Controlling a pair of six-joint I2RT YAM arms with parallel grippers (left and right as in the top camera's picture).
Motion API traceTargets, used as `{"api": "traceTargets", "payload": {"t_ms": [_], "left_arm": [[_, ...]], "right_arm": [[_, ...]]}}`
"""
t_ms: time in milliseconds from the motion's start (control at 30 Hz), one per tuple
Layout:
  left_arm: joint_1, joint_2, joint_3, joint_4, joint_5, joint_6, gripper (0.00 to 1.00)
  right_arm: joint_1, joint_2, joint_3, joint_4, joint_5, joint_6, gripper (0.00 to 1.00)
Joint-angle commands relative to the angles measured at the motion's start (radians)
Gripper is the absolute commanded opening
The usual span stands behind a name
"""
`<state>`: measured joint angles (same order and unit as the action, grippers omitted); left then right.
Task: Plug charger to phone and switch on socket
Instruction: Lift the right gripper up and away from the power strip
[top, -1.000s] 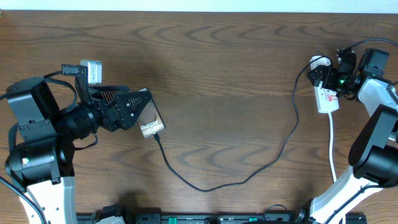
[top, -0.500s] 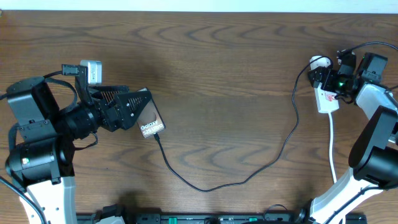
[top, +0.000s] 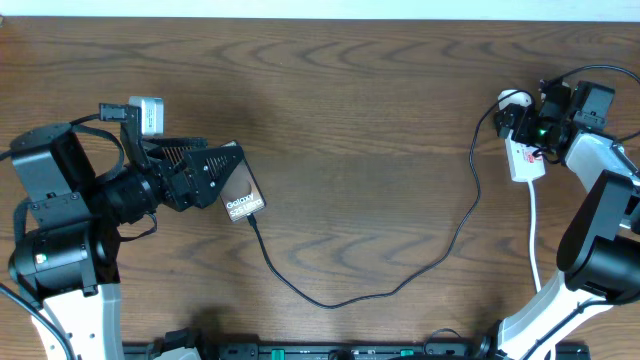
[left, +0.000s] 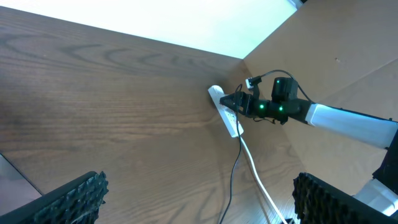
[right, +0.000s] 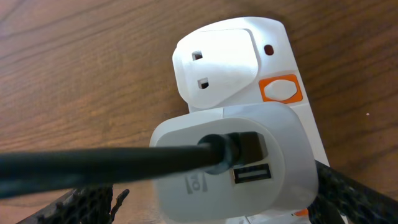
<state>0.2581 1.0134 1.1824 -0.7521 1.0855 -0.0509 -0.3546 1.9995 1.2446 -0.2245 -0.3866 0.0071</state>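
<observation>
The phone (top: 243, 197) lies on the table at the left, its far part hidden under my left gripper (top: 228, 172), which is open. In the left wrist view the left gripper (left: 202, 202) has table, the black cable and a white cord in view between its fingers, holding nothing. The charger's black cable (top: 330, 303) meets the phone's near edge, loops across the table and runs up to the socket (top: 527, 165) at the right. My right gripper (top: 522, 125) hovers over the socket, open. In the right wrist view the right gripper (right: 217, 202) straddles a white adapter (right: 230, 165) plugged into the socket (right: 217, 56), beside an orange button (right: 280, 90).
The socket's white cord (top: 535, 235) runs toward the near edge beside the right arm's base. A small silver-white block (top: 148, 113) rides on the left arm. The table's far edge (top: 320, 20) borders a white surface.
My right gripper has crept slightly toward the far end of the socket. The left arm, phone and cable have not moved.
</observation>
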Motion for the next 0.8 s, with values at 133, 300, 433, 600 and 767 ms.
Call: {"api": "traceTargets", "payload": {"t_ms": [133,300,433,600,767], "left_arm": [[-0.002,-0.002,0.0,-0.001,-0.005,0.013,0.98],[-0.002,-0.002,0.0,-0.003,-0.005,0.013,0.98],[-0.002,-0.002,0.0,-0.003,-0.005,0.013,0.98],[-0.002,-0.002,0.0,-0.003,-0.005,0.013,0.98],[-0.002,-0.002,0.0,-0.003,-0.005,0.013,0.98]], "right_arm": [[0.082,0.05,-0.11,-0.05,-0.19,0.084,0.91],[0.084,0.05,-0.16,0.0,-0.215,0.115,0.91],[0.085,0.05,-0.185,0.024,-0.226,0.129,0.91],[0.089,0.05,-0.194,0.027,-0.227,0.136,0.92],[0.102,0.05,-0.194,0.031,-0.227,0.152,0.92]]}}
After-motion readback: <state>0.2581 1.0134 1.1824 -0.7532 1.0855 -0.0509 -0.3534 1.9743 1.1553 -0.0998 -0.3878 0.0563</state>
